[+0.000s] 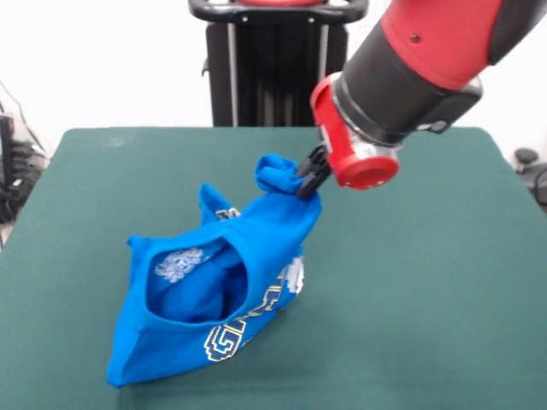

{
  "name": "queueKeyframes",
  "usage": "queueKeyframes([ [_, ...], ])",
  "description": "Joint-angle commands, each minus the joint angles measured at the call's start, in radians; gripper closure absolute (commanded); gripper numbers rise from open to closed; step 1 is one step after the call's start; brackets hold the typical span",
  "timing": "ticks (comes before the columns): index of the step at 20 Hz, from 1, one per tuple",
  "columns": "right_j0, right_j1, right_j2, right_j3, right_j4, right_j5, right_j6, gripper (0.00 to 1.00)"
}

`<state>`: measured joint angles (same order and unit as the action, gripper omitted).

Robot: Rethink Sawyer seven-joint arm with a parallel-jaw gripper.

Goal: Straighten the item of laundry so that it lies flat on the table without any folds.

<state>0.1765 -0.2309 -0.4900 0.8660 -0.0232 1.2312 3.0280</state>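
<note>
The item of laundry (214, 299) is a bright blue T-shirt with white lettering, bunched and partly lifted off the dark green table (410, 282). My gripper (308, 181) is shut on a gathered bunch of the shirt's cloth at its upper right. From there the fabric is pulled up taut. The shirt's lower left part rests on the table with its opening gaping toward the camera, showing the inside. Folds run across the whole garment.
The red and black arm (410, 77) comes in from the upper right above the table. A black stand (273, 68) rises behind the table's far edge. Dark cables and gear (17, 171) sit off the left side.
</note>
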Motion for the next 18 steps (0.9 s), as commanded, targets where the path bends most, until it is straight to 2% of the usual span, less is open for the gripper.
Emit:
queueKeyframes([
  [1, 0.011, 0.011, 0.179, -0.134, 0.028, 0.209, -0.241, 1.00],
  [7, -0.004, 0.033, 0.222, -0.264, 0.062, 0.337, -0.195, 1.00],
  [10, -0.007, 0.054, 0.253, -0.319, 0.087, 0.353, -0.151, 1.00],
  [15, -0.015, 0.135, 0.263, -0.462, 0.093, 0.415, -0.122, 1.00],
  [18, -0.019, 0.178, 0.251, -0.503, 0.082, 0.420, -0.111, 1.00],
])
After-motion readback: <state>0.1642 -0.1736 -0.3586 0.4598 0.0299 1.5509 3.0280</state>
